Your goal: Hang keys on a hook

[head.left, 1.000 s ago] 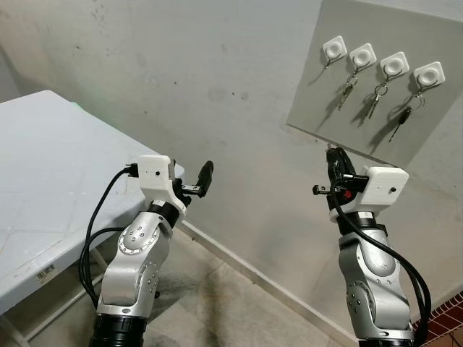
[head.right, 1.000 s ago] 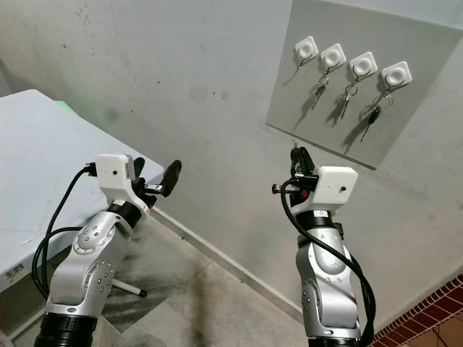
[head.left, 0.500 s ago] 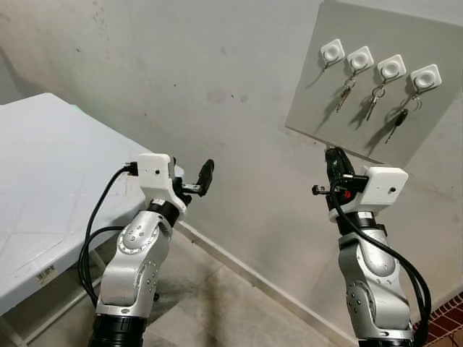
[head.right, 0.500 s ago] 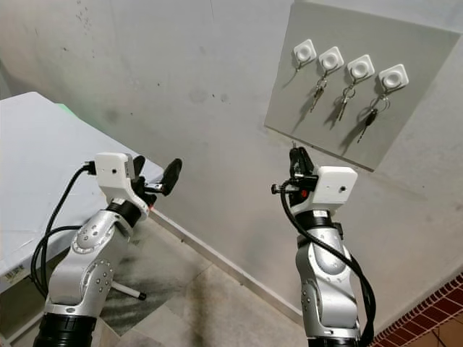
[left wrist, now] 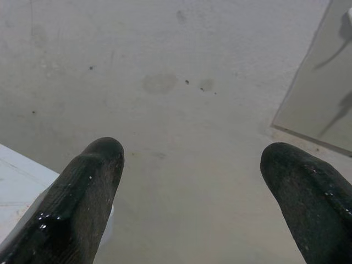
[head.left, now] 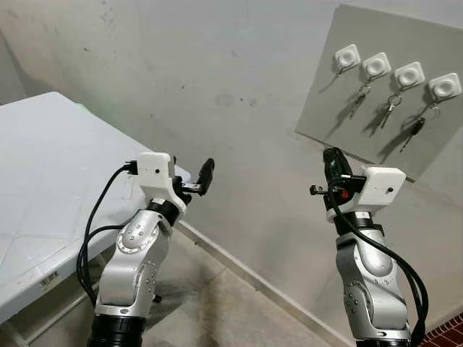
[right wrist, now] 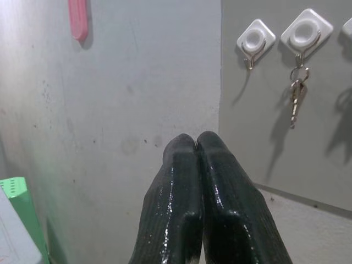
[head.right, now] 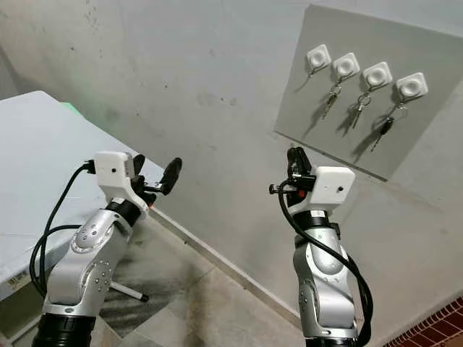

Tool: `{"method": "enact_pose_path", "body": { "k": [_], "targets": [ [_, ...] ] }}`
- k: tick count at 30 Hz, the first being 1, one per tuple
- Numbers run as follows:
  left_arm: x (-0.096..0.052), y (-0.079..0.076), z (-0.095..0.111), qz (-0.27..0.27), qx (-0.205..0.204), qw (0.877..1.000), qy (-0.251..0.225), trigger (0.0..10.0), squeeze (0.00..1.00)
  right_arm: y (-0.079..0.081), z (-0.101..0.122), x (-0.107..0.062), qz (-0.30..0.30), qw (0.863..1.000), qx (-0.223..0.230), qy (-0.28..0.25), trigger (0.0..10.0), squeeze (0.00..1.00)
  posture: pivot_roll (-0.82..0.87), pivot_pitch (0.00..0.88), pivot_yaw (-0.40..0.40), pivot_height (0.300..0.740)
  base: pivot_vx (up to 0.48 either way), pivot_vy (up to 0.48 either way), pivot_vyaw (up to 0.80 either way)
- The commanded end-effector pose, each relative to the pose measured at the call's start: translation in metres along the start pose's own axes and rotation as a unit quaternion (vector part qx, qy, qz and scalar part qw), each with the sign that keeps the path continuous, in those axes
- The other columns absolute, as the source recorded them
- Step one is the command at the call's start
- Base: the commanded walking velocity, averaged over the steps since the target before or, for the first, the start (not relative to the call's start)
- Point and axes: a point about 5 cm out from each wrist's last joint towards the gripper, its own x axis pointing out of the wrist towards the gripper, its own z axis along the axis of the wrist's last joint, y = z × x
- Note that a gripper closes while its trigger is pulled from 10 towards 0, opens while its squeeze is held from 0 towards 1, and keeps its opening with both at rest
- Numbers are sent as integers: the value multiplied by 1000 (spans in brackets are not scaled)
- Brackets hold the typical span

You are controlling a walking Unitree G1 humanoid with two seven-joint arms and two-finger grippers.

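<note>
left gripper (left wrist: 190, 181) jaws spread wide, holding nothing, raised beside the white desk (head.left: 43, 166), right gripper (right wrist: 197, 144) jaws pressed together below the grey hook board (head.left: 383, 79), three key sets (head.left: 391, 108) hanging there, leftmost hook (right wrist: 253, 41) bare, camera view shifted since earlier, arms unchanged

Home entryway, key-hook board (head.left: 376, 79), bare wall (head.left: 217, 87)

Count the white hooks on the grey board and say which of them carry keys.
4, in one row on the grey board. The leftmost hook is bare; the second hook, third hook and rightmost hook each hold keys. None looks hidden.
</note>
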Motion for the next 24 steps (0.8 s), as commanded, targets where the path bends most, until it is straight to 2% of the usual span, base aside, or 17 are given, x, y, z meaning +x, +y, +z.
{"method": "enact_pose_path", "body": {
  "k": [1,24],
  "targets": [
    [1,-4,4,-10,4,1000,-4,10000,0,0,9,2,4,1000,-1,-20,10000,0,25,4,-63,740,371,0,0],
    [2,-6,5,-13,4,1000,-4,10000,0,0,8,2,3,1000,-1,-19,10000,0,26,9,-61,740,394,0,0]
  ]
}}
